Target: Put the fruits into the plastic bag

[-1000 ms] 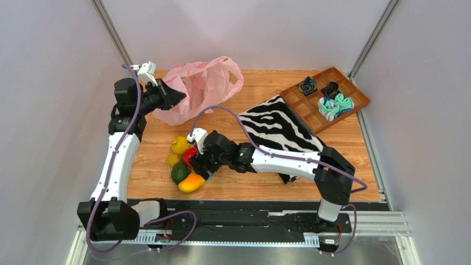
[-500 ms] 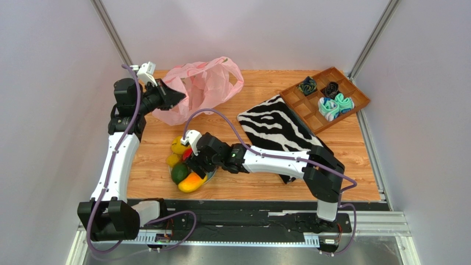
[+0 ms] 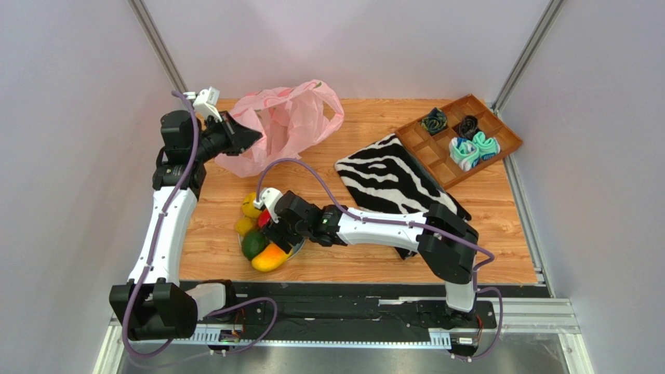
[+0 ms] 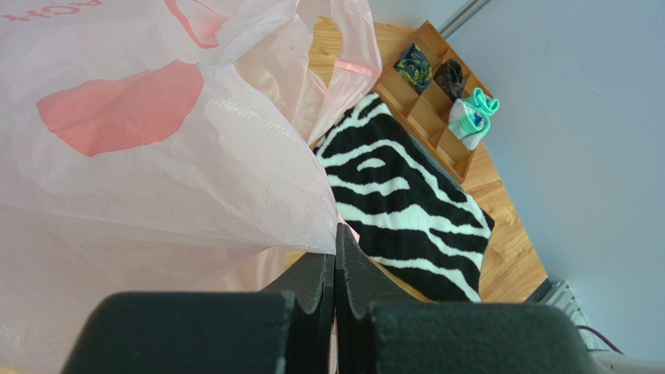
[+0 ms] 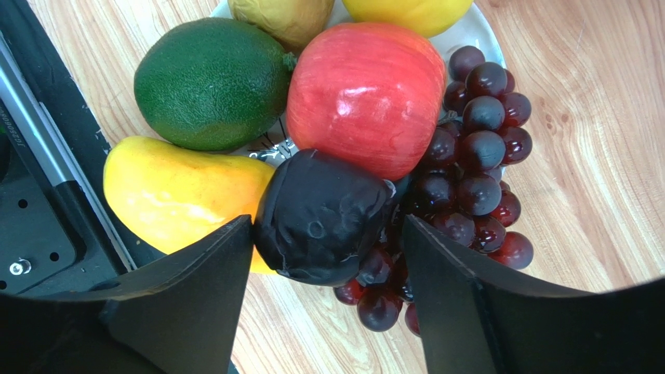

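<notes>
Right wrist view looked down on the fruits, heaped on a white plate [image 5: 480, 35] that sat on the worktop [image 3: 507, 234] to the left of the zebra-striped cloth [image 3: 390, 179]. The right gripper [image 5: 326, 226] hung low over the heap with its 2 fingers spread wide, 1 on each side of a dark wrinkled lump [image 5: 324, 214] that rested against the grape bunch [image 5: 476, 164]. Whether either finger touched the lump could not be told. A red fruit [image 5: 367, 93] lay just beyond the lump, with a green oval fruit [image 5: 211, 82] beside it and a mango [image 5: 179, 199] partly hidden behind 1 finger. 2 lemons [image 5: 406, 9] showed at the plate's far rim. Beyond the cloth's far-left corner, the plastic bag [image 3: 289, 125] stood slumped on the worktop, just behind the plate. The left gripper [image 4: 336, 257] had its fingers pressed together on a fold of the bag's film, holding that edge up.
</notes>
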Controlling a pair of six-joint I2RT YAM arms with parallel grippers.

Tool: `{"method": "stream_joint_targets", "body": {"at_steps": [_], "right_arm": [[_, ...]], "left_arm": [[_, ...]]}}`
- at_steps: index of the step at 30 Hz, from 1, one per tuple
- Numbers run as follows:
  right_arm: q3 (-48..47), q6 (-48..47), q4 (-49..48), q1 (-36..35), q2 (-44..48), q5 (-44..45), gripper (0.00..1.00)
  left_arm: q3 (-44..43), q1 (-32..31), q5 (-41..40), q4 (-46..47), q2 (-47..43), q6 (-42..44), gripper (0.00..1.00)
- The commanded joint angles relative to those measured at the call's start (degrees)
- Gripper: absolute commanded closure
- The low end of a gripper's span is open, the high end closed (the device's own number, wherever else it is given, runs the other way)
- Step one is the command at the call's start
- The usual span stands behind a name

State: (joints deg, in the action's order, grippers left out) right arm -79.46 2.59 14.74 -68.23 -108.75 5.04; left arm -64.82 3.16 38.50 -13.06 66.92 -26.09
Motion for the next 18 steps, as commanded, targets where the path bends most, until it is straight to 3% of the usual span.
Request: {"method": "stream_joint_targets", "body": {"at_steps": [1, 11, 18], "right_arm": [[-2.6, -1.0, -1.7, -0.4, -0.2, 0.4, 0.31], [-2.7, -0.7, -1.7, -0.3, 0.3, -1.3, 0.67], [-2.9, 0.4, -2.1, -0.4, 2.7, -4.2, 0.77]], "left_arm": [[-0.7, 0.4, 0.6, 0.3, 0.0, 0.6, 1.00], [-0.7, 0.4, 0.7, 0.3, 0.1, 0.6, 1.00], [-0.7, 0.3, 0.7, 0.3, 0.1, 0.6, 1.00]]}}
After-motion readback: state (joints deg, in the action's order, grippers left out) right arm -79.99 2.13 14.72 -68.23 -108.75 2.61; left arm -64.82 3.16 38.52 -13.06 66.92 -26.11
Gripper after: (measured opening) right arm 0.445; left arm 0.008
